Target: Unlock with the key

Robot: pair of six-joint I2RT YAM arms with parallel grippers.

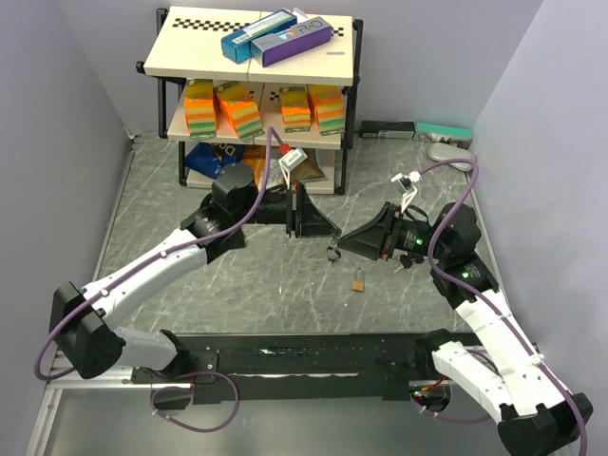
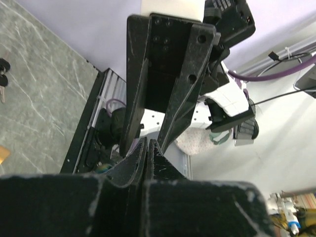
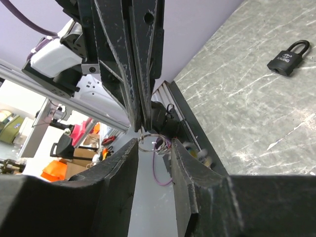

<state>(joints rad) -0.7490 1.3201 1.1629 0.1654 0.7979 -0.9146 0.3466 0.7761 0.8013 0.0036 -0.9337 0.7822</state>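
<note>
Partly cropped keys (image 2: 3, 68), faint key ring (image 3: 148, 142)

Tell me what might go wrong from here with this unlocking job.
The shut left claw and the open right claw meet almost tip to tip; a slight misalignment may knock them together.
The thin metal key ring sits right at the left claw's tip, grip unclear; it may drop.
The small brass-coloured padlock lies loose on the grey marbled table, so it may slide when a key pushes in.
</note>
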